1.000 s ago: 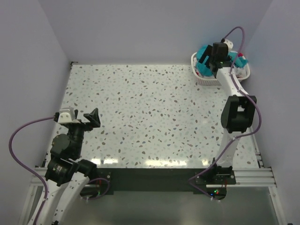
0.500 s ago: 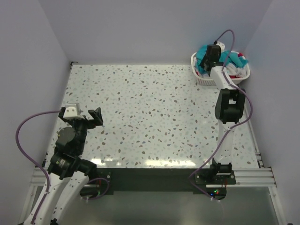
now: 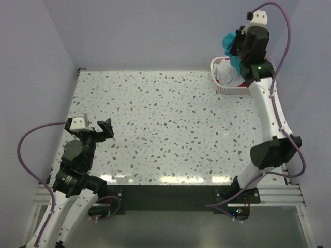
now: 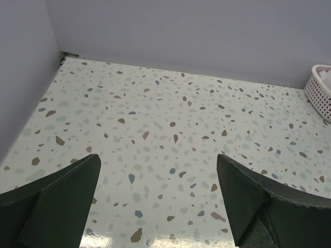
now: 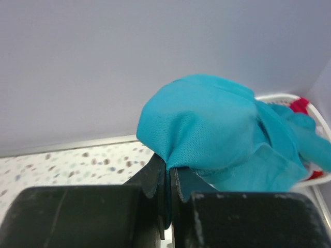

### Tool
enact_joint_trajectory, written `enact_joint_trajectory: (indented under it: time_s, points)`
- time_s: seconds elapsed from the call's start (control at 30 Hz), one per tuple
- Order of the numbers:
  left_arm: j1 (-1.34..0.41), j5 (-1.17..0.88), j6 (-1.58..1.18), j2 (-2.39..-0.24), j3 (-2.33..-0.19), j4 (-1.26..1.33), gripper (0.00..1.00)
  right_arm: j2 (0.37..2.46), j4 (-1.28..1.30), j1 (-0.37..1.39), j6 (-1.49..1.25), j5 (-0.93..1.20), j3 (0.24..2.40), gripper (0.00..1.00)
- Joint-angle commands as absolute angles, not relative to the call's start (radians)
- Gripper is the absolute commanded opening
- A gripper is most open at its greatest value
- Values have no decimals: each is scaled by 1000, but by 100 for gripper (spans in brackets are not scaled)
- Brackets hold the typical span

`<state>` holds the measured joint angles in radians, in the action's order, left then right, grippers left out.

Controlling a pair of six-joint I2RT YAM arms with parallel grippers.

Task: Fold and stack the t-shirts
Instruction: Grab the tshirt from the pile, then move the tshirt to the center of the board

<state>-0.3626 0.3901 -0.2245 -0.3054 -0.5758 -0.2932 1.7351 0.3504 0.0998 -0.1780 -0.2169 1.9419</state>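
My right gripper [image 5: 168,168] is shut on a fold of the teal t-shirt [image 5: 217,129], which bulges up over the jaws and trails down into the basket. Seen from above, the right gripper [image 3: 237,44] is raised over the white lattice basket [image 3: 225,89] at the far right corner, with the teal t-shirt [image 3: 228,40] lifted beside it. A white t-shirt [image 3: 225,71] with a bit of red stays in the basket. My left gripper [image 4: 158,170] hangs open over bare table at the near left [image 3: 103,128], holding nothing.
The speckled table [image 3: 165,124] is walled on the left, back and right. The basket's rim [image 4: 318,88] shows at the right edge of the left wrist view. A purple cable [image 3: 282,31] loops from the right wrist.
The right gripper dipped into the basket, shut on the teal t-shirt and rose with it above the basket. The left arm shifted slightly at first, then stayed still and open.
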Motion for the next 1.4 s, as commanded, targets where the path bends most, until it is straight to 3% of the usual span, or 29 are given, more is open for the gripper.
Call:
enact_joint_trajectory:
  time_s: [0.0, 0.17, 0.37, 0.47, 0.6, 0.67, 0.73, 0.77, 0.83, 0.97, 1.07, 1.23, 1.37]
  points:
    - [-370, 396, -218, -302, -581, -256, 100, 1596, 472, 211, -103, -140, 1951, 0]
    - [-370, 391, -219, -319, -584, -261, 100, 1483, 479, 363, -194, 136, 1947, 0]
    - [-370, 383, -219, -336, -589, -264, 100, 1442, 305, 459, -290, 374, 1914, 0]
    - [-370, 388, -219, -342, -591, -268, 100, 1436, 308, 459, -261, 391, 1928, 0]
    - [-370, 390, -221, -353, -591, -271, 100, 1334, 344, 457, -196, 181, 1722, 1]
    - [-370, 380, -221, -367, -588, -264, 100, 1293, 345, 459, -190, 39, 1597, 16]
    - [-370, 362, -225, -382, -592, -267, 100, 1258, 379, 457, -207, -184, 1426, 24]
    - [-370, 354, -229, -405, -595, -268, 100, 1255, 402, 457, -240, -263, 1376, 39]
    - [-370, 328, -251, -451, -606, -279, 100, 1246, 519, 456, -325, -448, 1213, 54]
    - [-370, 298, -323, -572, -637, -333, 100, 1210, 560, 456, -345, -438, 1095, 76]
    - [-371, 310, -406, -717, -666, -394, 100, 1206, 575, 459, -295, -265, 1052, 83]
    - [-324, 403, -508, -983, -745, -485, 100, 1219, 577, 488, -238, -75, 1040, 85]
    - [-24, 255, -528, -1113, -755, -427, 100, 1268, 542, 558, -216, -17, 1034, 85]
